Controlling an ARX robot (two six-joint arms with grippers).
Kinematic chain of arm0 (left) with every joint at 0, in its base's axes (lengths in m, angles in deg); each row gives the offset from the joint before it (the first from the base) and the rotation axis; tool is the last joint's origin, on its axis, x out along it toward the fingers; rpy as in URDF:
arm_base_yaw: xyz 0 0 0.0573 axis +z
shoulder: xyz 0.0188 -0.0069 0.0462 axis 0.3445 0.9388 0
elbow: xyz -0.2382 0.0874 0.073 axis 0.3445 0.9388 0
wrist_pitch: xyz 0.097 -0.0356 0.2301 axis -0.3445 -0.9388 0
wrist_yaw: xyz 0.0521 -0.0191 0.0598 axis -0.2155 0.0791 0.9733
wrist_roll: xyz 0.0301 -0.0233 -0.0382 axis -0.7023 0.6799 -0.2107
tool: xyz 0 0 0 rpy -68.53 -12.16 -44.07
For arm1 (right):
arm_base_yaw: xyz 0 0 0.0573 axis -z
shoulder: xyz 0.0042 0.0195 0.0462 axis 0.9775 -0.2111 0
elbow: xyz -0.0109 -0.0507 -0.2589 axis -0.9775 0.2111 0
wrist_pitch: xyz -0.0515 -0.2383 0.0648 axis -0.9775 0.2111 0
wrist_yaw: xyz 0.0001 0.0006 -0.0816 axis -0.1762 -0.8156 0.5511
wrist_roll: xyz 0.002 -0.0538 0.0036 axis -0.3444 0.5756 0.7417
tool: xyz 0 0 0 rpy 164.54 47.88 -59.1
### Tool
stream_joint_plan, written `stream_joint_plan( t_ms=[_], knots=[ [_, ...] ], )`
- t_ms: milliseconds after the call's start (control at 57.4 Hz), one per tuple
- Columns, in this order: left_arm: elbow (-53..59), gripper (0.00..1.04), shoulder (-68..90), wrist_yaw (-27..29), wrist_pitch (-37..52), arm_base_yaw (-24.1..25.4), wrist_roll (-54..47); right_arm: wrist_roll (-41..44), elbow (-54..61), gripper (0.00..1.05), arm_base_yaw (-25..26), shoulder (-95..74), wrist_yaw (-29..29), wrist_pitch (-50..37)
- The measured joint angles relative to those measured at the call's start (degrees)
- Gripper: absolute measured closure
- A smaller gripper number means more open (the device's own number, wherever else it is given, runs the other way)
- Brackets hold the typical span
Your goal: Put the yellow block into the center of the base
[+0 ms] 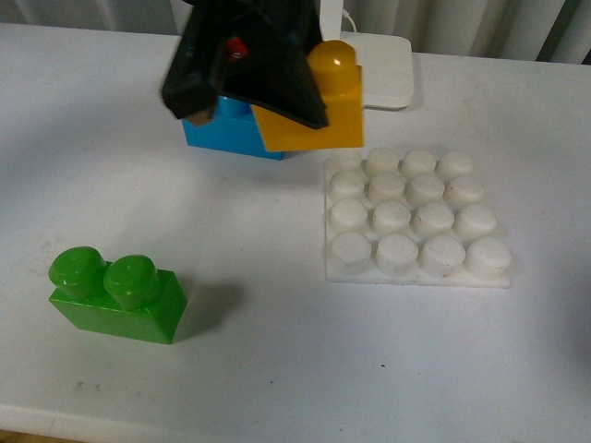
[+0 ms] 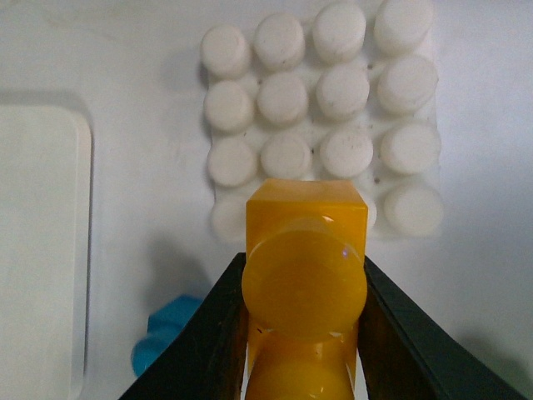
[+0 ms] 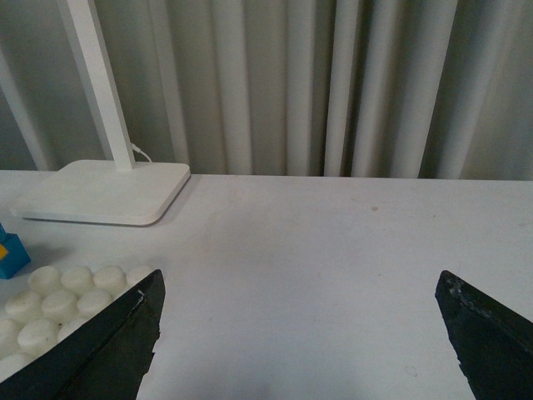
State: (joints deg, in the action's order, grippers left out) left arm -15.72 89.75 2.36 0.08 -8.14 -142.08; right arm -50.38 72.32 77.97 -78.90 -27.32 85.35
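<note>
Nearest, at the lower left of the front view, a green brick (image 1: pixel 115 295) sits on the bench (image 1: pixel 295 369), well apart from the rest. Right of centre lies the base (image 1: pixel 417 220), all its studs bare; no container is in view. Farther back, at upper centre, the left fingers (image 2: pixel 212 337) pinch the yellow block (image 1: pixel 319 111) by its long sides. It seems clear of the bench, near the base's far left corner, with a blue brick (image 1: pixel 222 137) behind. The block looks light, rigid and glossy, so probably slippery; a firm side grip suits it. The right fingers (image 3: pixel 100 350) are spread wide on nothing. A lamp foot (image 1: pixel 388 69) stands farthest.
</note>
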Motion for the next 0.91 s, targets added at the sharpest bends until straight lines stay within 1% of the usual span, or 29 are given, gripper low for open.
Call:
stream_joint_plan(
  t_ms=[174, 261, 470, 906],
  knots=[
    [-5.38, 0.73, 5.81, 0.55, -1.46, -3.48, 1.25, 0.02, 0.0, 0.09, 0.0, 0.0, 0.0, 0.0],
    [-8.63, 0.73, 8.55, 1.16, -2.38, -4.39, 1.44, 0.02, 0.0, 0.09, 0.0, 0.0, 0.0, 0.0],
    [-14.1, 0.73, 12.66, 1.27, -4.63, -5.16, 1.68, 0.02, 0.0, 0.09, 0.0, 0.0, 0.0, 0.0],
    [-15.74, 0.73, 16.28, 1.46, -4.72, -5.51, 1.68, 0.0, 0.0, 0.09, 0.0, 0.0, 0.0, 0.0]
  ],
)
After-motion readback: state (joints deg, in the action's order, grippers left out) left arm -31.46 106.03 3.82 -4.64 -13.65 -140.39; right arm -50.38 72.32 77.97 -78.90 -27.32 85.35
